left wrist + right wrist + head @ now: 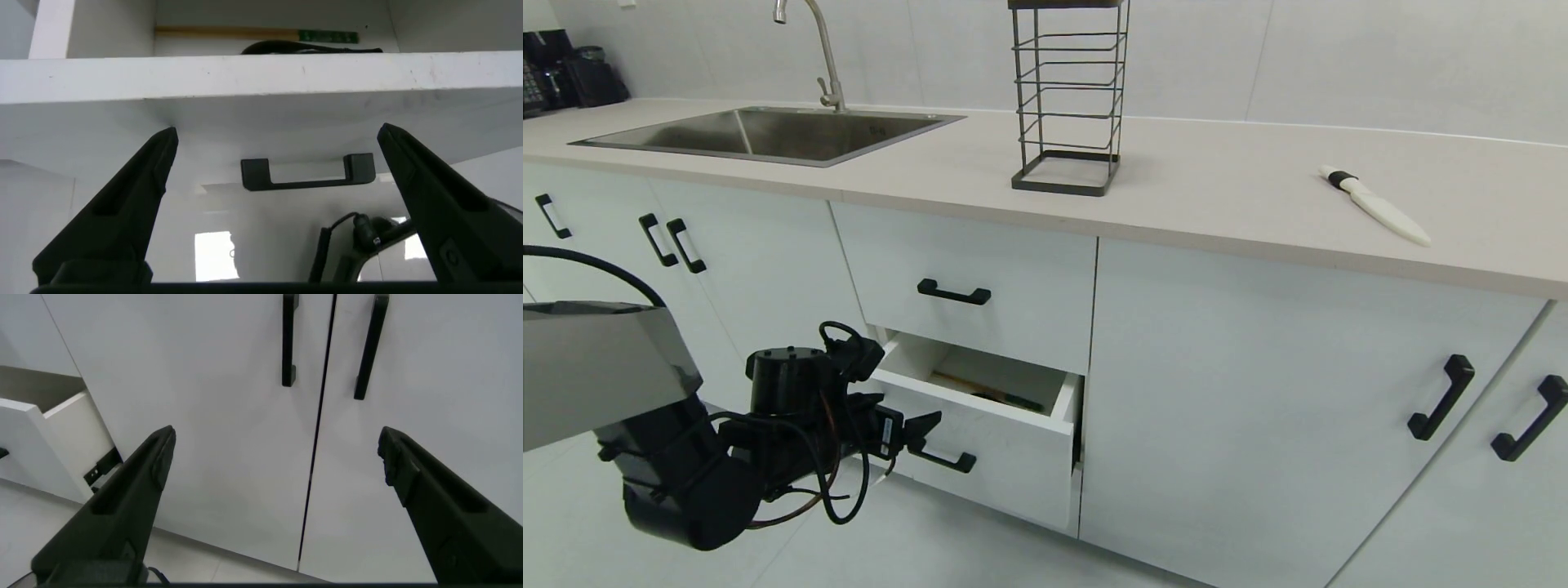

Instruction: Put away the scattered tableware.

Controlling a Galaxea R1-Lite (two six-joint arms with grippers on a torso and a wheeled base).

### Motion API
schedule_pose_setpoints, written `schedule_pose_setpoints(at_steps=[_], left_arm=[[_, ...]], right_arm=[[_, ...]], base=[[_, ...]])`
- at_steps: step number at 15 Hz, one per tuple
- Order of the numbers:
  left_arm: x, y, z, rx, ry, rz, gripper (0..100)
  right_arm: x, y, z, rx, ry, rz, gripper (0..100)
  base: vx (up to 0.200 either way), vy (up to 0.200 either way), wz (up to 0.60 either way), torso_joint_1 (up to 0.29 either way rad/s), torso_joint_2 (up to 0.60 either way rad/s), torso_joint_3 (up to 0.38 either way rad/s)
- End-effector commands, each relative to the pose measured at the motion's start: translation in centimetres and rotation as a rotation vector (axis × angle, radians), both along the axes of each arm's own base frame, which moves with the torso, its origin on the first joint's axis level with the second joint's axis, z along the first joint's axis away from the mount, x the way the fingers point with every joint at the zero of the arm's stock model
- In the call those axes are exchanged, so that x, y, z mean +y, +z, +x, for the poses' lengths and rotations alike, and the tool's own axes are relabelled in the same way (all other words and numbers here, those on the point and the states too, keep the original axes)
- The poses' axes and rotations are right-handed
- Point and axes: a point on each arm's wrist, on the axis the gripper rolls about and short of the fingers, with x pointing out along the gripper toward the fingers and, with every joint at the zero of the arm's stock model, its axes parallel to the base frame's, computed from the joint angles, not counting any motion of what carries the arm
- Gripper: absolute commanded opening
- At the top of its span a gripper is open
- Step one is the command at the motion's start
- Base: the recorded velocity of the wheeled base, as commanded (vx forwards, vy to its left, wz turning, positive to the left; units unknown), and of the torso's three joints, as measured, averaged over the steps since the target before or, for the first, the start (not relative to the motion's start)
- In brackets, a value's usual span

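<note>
— How is your left pincer?
— My left gripper (920, 434) is spread wide and empty, low before the open drawer (1005, 465). Its handle (947, 461) sits just ahead of the fingers.
— And the tableware?
— Some utensils (992, 394) lie in that drawer. Further right I see a rack (1068, 98) on the counter (1225, 188), and a white knife (1376, 206) lying well apart from it.
— Right side?
— My right gripper (276, 434) is wide too, holding nothing, facing cabinet doors (204, 416).
</note>
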Motion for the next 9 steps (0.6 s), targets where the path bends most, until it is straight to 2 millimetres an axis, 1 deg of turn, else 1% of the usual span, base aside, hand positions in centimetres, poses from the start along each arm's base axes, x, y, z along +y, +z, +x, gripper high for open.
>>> schedule_pose_setpoints(at_steps=[1,4,7,9], left_arm=[[-0.5,-0.1,1.2,-0.037,-0.005,-0.013,100],[-0.8,-0.5,1.8,-0.055,-0.004,-0.029,100],[-1.7,-1.5,2.7,-0.057,-0.017,-0.047,100],[-2.3,-1.6,3.5,-0.078,-0.026,-0.056,100]], right_arm=[[0.0,0.0,0.0,0.001,0.0,0.0,100],[0.0,0.0,0.0,0.001,0.0,0.0,100],[0.0,0.0,0.0,0.001,0.0,0.0,100],[0.0,0.0,0.0,0.001,0.0,0.0,100]], base=[[0.0,0.0,0.0,0.0,0.0,0.0],[0.0,0.0,0.0,0.0,0.0,0.0],[0.0,0.0,0.0,0.0,0.0,0.0],[0.0,0.0,0.0,0.0,0.0,0.0]])
